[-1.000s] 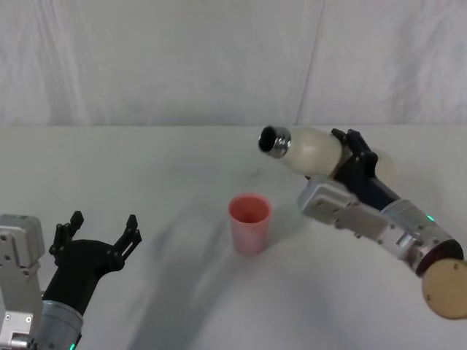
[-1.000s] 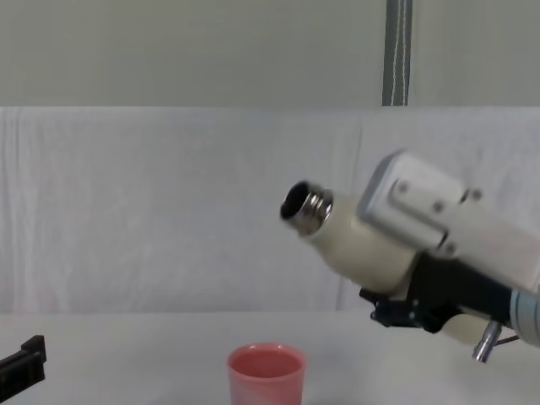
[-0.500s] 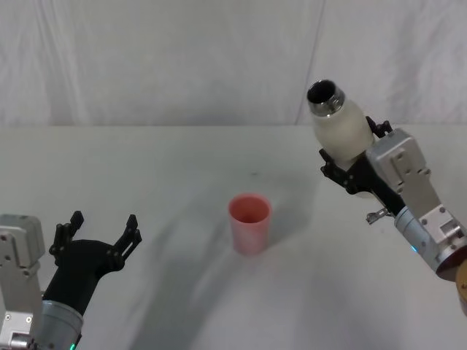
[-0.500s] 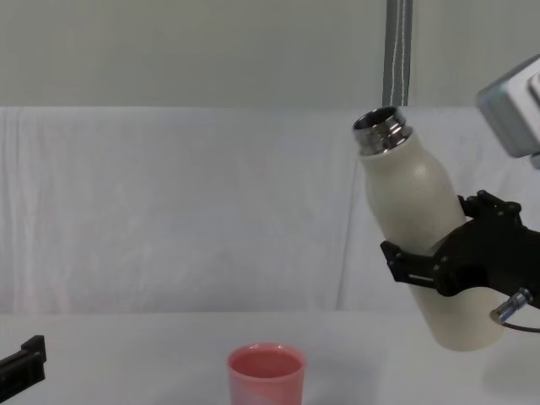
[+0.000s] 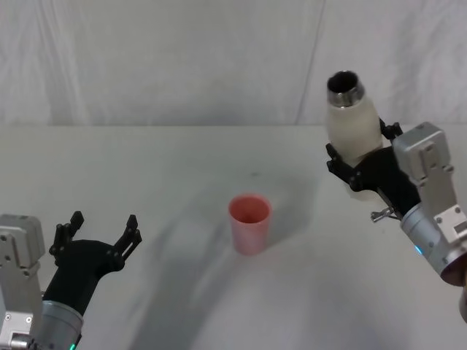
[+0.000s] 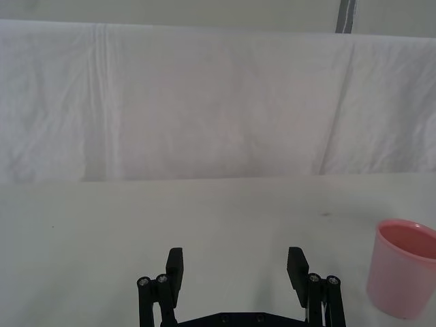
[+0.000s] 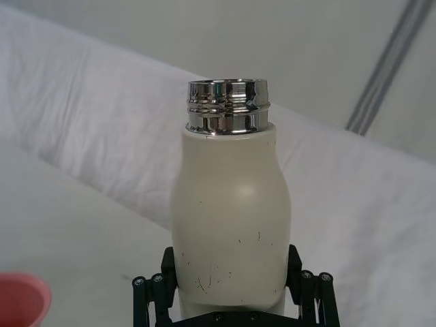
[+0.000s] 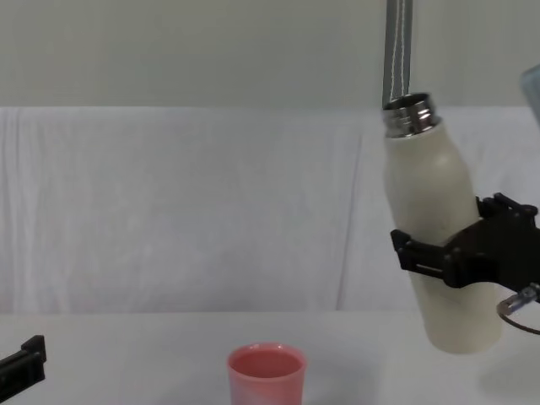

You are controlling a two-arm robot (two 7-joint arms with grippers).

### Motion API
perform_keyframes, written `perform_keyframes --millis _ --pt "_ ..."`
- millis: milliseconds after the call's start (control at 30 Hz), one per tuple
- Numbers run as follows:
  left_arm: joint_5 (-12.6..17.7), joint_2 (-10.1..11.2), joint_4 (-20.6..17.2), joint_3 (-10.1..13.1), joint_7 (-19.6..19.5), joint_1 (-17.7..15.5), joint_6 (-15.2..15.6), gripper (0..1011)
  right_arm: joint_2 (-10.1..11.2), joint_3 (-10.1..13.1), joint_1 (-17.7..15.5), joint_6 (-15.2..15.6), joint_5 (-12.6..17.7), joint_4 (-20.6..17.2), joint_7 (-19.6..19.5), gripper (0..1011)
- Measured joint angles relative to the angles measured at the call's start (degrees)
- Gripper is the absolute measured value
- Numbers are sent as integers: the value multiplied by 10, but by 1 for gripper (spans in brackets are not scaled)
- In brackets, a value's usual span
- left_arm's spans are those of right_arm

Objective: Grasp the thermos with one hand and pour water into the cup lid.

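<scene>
The thermos (image 5: 352, 124) was up in the air on the right side of the scene, nearly upright with only a slight lean, its shiny steel neck (image 8: 410, 115) open at the top and pointing upward. And there it was in the chest view, the cream body hanging clear above the desk (image 5: 182, 168), its rounded base well off the surface! The right gripper (image 5: 363, 166) was clamped around the lower half of the bottle, black fingers (image 8: 424, 251) wrapped on either side, holding it firmly; the right wrist view looked straight up the bottle, a few small dark specks scattered on the matte wall (image 7: 231, 225). Down on the desk, the cup lid (image 5: 250, 223) stood upright near the middle, pink, rim up, well apart from the thermos and off to its left, lower in the view. Nothing touched it. From the side its inside looked the same pink as its wall, and whether any water sat in it could not be told. Over on the left, the left gripper (image 5: 100, 233) rested low near the front edge of the desk, fingers spread apart and holding nothing, with the cup lid standing farther ahead and to its right. A white cloth (image 5: 160, 58) hung wrinkled as a backdrop behind the desk.
</scene>
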Motion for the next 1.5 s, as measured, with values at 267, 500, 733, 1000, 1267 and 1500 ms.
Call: perform_keyframes --millis 267,500,733,1000,1267,1500 --pt "0 0 0 0 0 0 0 1001 -13 20 -16 -5 53 5 0 950" --pt "0 0 0 0 0 0 0 1001 -18 32 -25 -3 81 10 -1 950" --pt "0 0 0 0 0 0 0 1001 -23 40 -30 2 110 19 0 950" --pt "0 0 0 0 0 0 0 1001 -32 45 -33 4 136 34 -1 950" --pt "0 0 0 0 0 0 0 1001 -37 41 -33 2 142 49 -4 950" --pt "0 0 0 0 0 0 0 1001 -41 39 -30 -10 144 66 -8 950"
